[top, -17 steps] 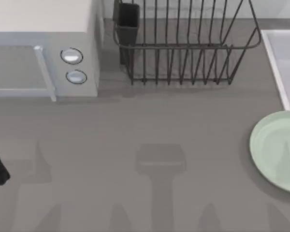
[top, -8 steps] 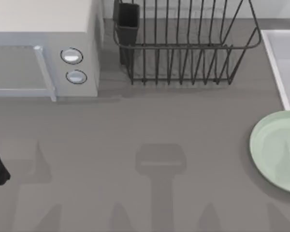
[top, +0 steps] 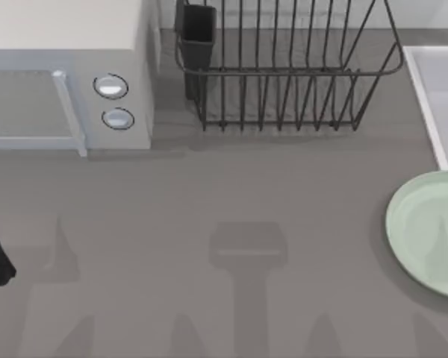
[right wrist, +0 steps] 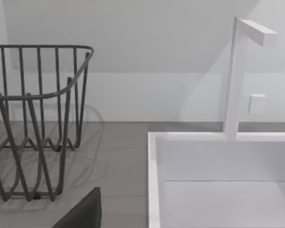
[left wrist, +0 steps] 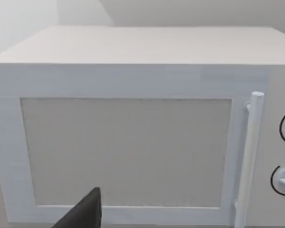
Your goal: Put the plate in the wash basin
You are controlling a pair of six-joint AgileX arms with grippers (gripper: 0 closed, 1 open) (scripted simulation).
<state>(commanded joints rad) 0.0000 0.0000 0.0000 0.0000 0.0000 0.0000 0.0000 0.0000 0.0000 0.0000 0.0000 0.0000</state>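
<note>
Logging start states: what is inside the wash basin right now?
The wash basin shows bare pale walls and floor where visible; its near part is cut off. The plate lies on the counter, outside it.

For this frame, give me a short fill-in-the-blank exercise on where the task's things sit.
1. The plate lies on the grey ____, at the top view's right edge.
2. The wash basin holds no ____ yet.
3. The dish rack stands between the wash basin and the ____.
4. The white tap rises from the back rim of the ____.

Missing words: table; plate; microwave; wash basin
</note>
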